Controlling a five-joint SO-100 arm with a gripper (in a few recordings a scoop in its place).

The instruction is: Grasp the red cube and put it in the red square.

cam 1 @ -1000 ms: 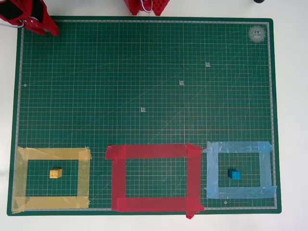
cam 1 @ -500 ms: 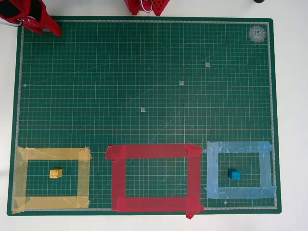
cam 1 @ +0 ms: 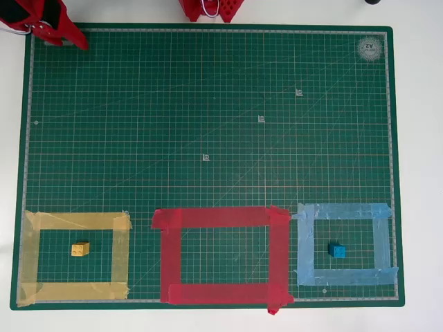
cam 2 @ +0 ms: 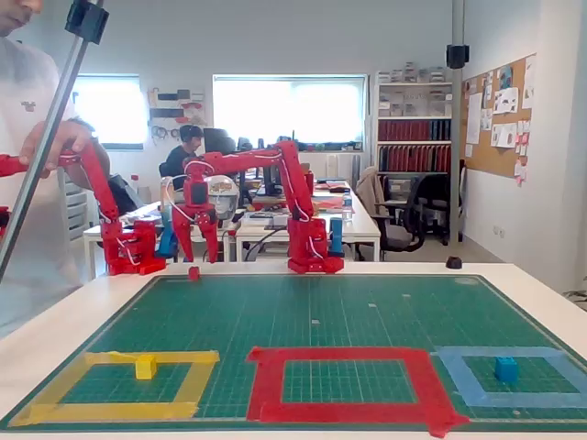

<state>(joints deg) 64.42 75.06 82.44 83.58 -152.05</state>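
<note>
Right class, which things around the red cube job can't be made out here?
- Overhead view: the gripper is cut off by the top-left edge, so its opening is unclear.
- Fixed view: the red cube is tiny and far away below the gripper, so whether they touch cannot be told.
- Overhead view: the arm's base is cut off by the top edge.

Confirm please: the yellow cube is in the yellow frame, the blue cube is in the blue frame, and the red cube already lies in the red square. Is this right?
Not quite. The red square holds only bare green mat, as the overhead view shows. The fixed view shows the red cube at the mat's far edge, below the pincer. The yellow cube in the yellow frame and the blue cube in the blue frame are correct.
</note>
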